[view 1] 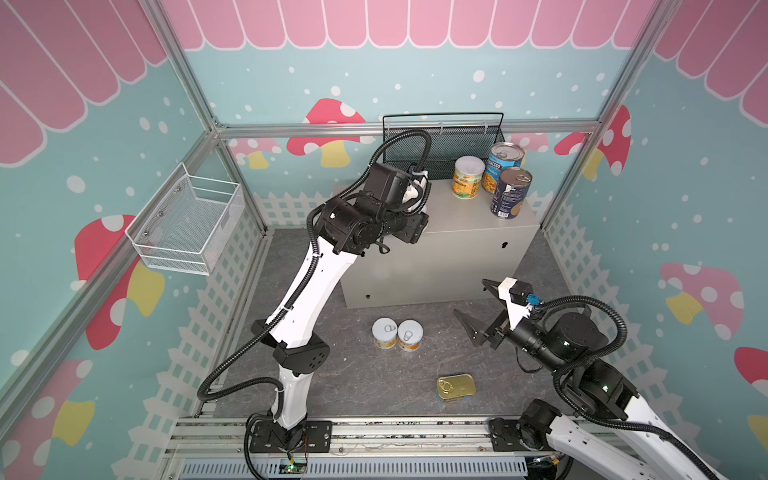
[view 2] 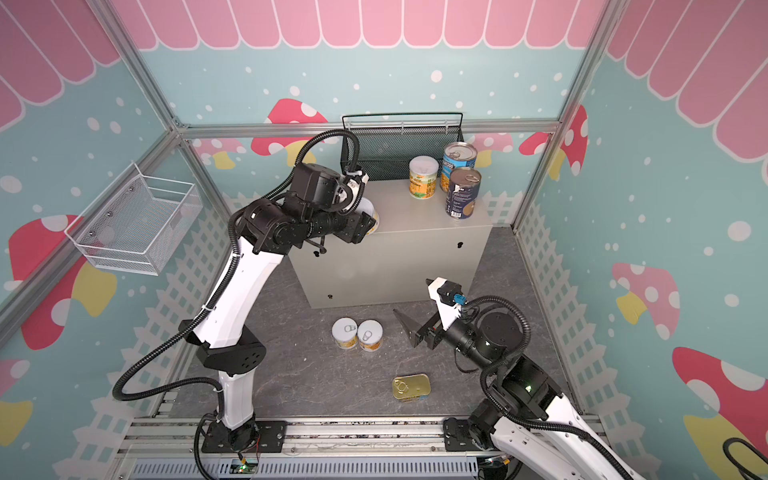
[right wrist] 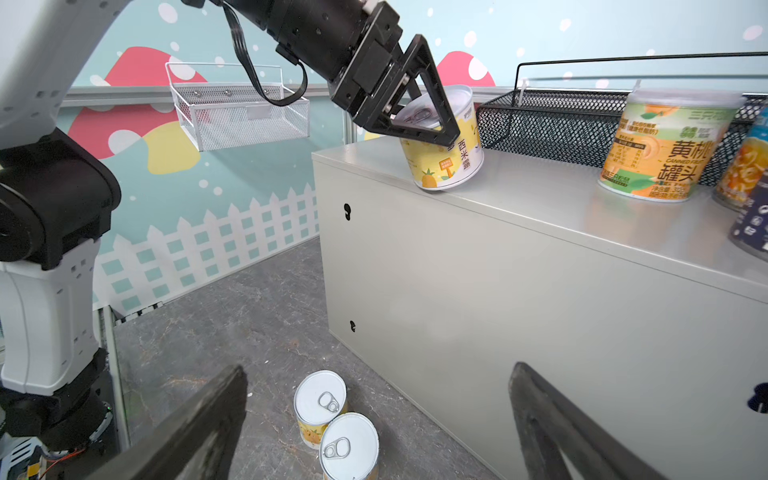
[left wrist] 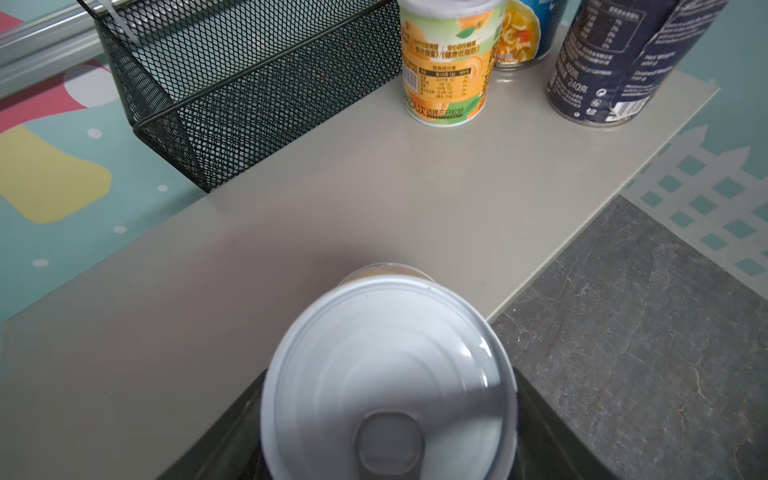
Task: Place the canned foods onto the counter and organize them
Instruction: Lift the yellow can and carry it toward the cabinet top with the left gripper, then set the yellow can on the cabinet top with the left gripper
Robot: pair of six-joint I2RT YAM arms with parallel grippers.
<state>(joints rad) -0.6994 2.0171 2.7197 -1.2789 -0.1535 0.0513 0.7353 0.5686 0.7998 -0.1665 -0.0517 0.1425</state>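
Right wrist, tin [right wrist: 449,166] betw. L fingers [right wrist: 415,134]

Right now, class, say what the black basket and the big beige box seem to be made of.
Black mesh basket: probably painted metal; open diamond mesh, wire rim. Beige-grey rectangular box: likely painted sheet metal, satin-smooth; crisp edges, faint reflections.

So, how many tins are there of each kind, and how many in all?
Yellow-labelled tins with white lids: 4 (one in the left gripper, one on the counter, two on the floor)
Blue-labelled tins: 2 (both on the counter)
Flat gold-topped tin: 1 (on the floor)
Total: 7
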